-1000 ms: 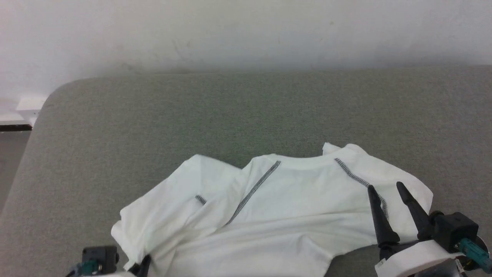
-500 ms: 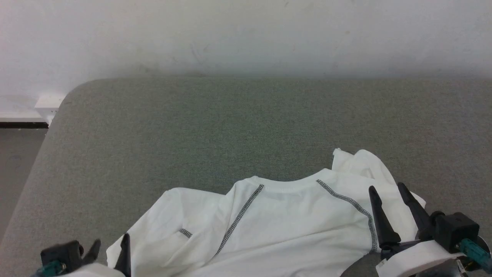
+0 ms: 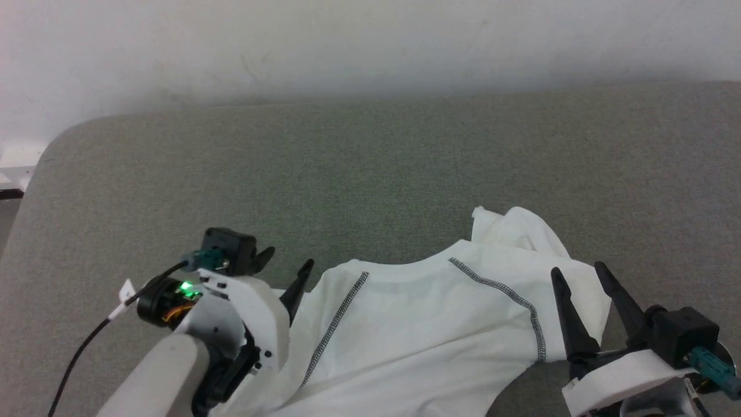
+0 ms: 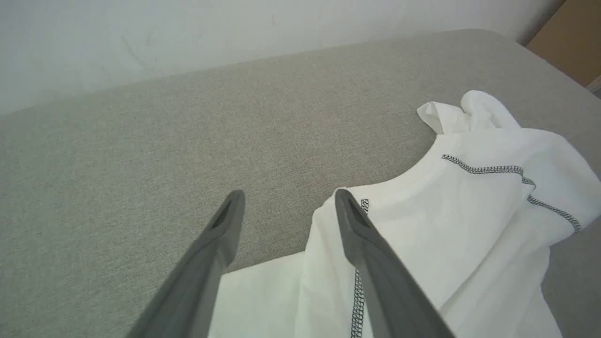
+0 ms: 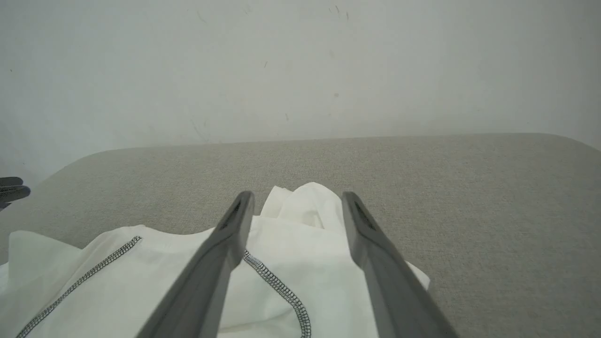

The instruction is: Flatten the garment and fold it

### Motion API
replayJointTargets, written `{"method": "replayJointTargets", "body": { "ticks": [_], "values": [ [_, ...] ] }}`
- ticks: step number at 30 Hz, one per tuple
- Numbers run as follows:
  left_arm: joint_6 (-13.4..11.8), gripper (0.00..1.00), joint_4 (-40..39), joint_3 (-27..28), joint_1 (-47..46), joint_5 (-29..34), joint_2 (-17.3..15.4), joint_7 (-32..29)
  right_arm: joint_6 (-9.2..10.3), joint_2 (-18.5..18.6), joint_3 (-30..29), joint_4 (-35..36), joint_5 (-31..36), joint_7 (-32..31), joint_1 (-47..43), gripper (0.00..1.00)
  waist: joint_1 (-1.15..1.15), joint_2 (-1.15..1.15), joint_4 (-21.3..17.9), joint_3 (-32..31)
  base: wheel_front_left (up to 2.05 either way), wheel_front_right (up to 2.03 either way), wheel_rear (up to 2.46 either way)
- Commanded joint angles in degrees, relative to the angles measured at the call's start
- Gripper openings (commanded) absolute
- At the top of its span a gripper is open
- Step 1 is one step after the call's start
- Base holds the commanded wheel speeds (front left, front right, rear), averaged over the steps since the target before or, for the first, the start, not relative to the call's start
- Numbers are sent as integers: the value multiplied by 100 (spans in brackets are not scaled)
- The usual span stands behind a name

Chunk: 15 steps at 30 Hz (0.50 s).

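Note:
The white garment (image 3: 440, 336) lies crumpled on the grey cushion, with dark zigzag seams running down from its collar and a bunched sleeve at its far right end. My left gripper (image 3: 289, 258) is open and empty, over the garment's left shoulder edge. In the left wrist view the left gripper (image 4: 288, 192) has one finger over the bare cushion and one finger over the garment (image 4: 450, 225). My right gripper (image 3: 577, 268) is open and empty above the right shoulder. In the right wrist view the right gripper (image 5: 296, 193) straddles the garment (image 5: 300, 249).
The grey upholstered cushion (image 3: 370, 168) runs back to a white wall (image 3: 370, 46), with a rounded corner at the left and much bare fabric beyond the shirt. A brown board (image 4: 575, 42) stands past the cushion's far corner. A cable (image 3: 87, 347) trails from my left wrist.
My left arm has risen from the lower left edge and come forward to the garment's left shoulder, covering its left sleeve. The head camera has shifted. The right gripper has held its place.

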State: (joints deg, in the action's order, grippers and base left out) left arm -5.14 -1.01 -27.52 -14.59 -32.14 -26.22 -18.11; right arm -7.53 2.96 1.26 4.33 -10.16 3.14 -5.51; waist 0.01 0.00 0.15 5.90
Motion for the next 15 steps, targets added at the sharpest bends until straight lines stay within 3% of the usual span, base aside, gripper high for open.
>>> {"method": "replayJointTargets", "body": {
  "ticks": [1,5,11,12,13,15],
  "values": [
    [174,100,337,-153,-262,-11,102,-157,4,-8,11,-1,-7,26,82,100,-1,0,-203,183,0,0,0],
    [553,100,1282,-464,-770,-51,325,-448,4,-8,50,-52,-31,47,131,100,-1,0,-369,297,0,0,0],
    [859,100,2544,-737,-1251,-82,563,-764,4,-8,86,-150,-55,77,204,100,-1,0,-561,372,0,0,0],
    [913,34,2721,-781,-1297,-124,603,-856,4,-8,82,-167,-63,87,210,100,-1,0,-578,375,0,0,0],
    [951,0,2863,-803,-1347,-154,642,-877,4,-8,80,-187,-69,93,212,100,-1,0,-595,373,0,0,0],
    [1002,0,3087,-823,-1440,-184,689,-851,4,-8,90,-220,-79,110,222,100,-1,0,-632,373,0,0,0]
  ]
}}
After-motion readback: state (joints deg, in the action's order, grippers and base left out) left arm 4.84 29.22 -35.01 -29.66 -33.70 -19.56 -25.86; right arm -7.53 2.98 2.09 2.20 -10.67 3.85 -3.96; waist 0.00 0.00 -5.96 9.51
